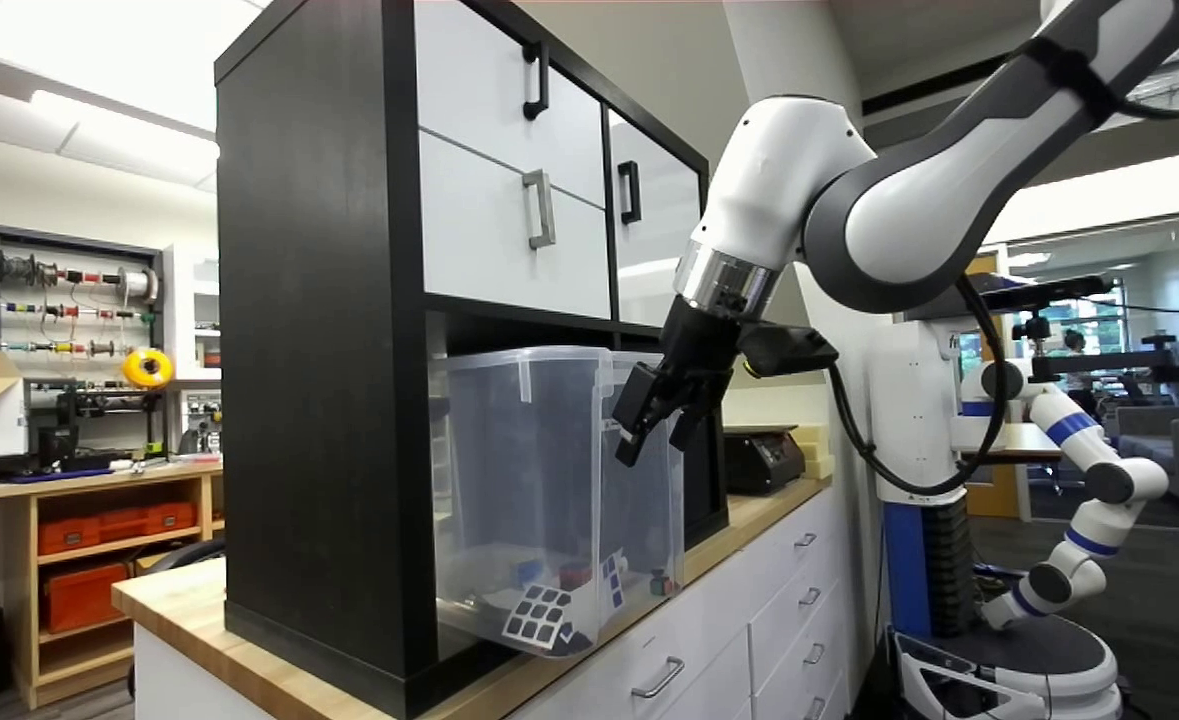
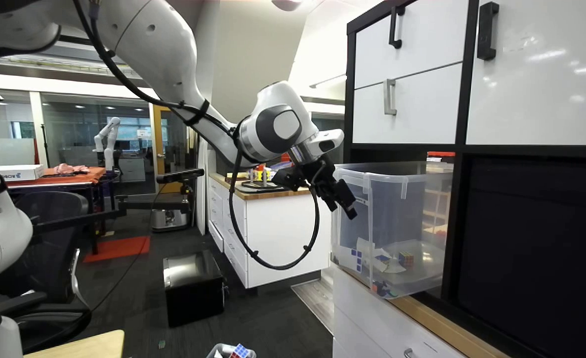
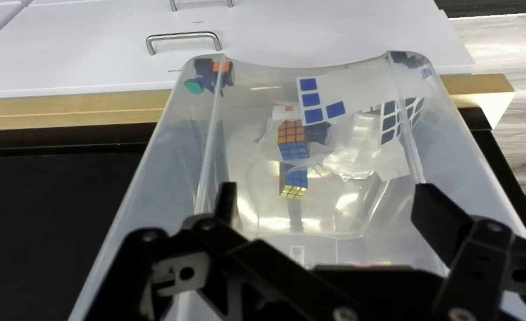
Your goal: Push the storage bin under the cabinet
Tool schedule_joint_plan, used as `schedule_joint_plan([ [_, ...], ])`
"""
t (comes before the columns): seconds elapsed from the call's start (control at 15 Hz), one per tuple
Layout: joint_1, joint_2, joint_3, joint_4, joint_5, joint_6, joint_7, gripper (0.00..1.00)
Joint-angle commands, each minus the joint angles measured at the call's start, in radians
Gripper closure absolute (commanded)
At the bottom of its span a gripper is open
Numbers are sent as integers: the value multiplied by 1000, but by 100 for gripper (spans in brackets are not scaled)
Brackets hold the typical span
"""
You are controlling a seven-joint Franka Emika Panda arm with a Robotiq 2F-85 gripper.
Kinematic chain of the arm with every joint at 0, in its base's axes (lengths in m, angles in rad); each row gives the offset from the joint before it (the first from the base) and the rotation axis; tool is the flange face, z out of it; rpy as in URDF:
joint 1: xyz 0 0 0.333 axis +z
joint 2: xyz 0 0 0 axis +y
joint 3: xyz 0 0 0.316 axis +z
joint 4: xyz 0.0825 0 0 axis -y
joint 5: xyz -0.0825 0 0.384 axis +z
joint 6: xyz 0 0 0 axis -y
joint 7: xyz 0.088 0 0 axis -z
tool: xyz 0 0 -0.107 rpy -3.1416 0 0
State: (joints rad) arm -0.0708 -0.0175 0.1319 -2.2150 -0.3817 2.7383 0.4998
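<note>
The storage bin (image 1: 519, 440) is a translucent plastic box; it also shows in an exterior view (image 2: 402, 199) and in the wrist view (image 3: 457, 147). Small cubes and printed paper lie inside. It stands upright, partly in the open lower compartment of the black cabinet (image 1: 309, 340) with white fronts (image 2: 406, 114). Its front part sticks out past the cabinet's front and over the counter edge. My gripper (image 1: 656, 437) is open and empty, pointing down at the bin's outer end (image 2: 342, 209). In the wrist view its fingers (image 3: 325, 189) are spread across the bin. I cannot tell whether they touch it.
A white drawer counter (image 1: 649, 640) with a wooden edge (image 3: 66, 109) and metal handles (image 3: 182, 38) bears the cabinet. A dark compartment (image 2: 536, 233) is beside the bin. A black scale (image 1: 764, 455) stands past the cabinet. A black box (image 2: 193, 303) stands on the floor.
</note>
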Motion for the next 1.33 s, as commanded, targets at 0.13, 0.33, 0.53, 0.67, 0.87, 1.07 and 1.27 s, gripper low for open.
schedule_joint_plan([
  [0.13, -4, 84, -14, 112, -78, 8, 86, 0],
  [0.33, -2, 115, -25, 151, -85, 4, 87, 0],
  [0.53, 2, 143, -31, 184, -87, 1, 88, 0],
  [0.67, 4, 166, -33, 213, -88, -4, 90, 0],
  [0.87, 9, 211, -36, 272, -88, -11, 91, 0],
  [1.07, 15, 260, -37, 335, -92, -19, 90, 0],
  [1.27, 22, 303, -38, 392, -91, -24, 84, 0],
])
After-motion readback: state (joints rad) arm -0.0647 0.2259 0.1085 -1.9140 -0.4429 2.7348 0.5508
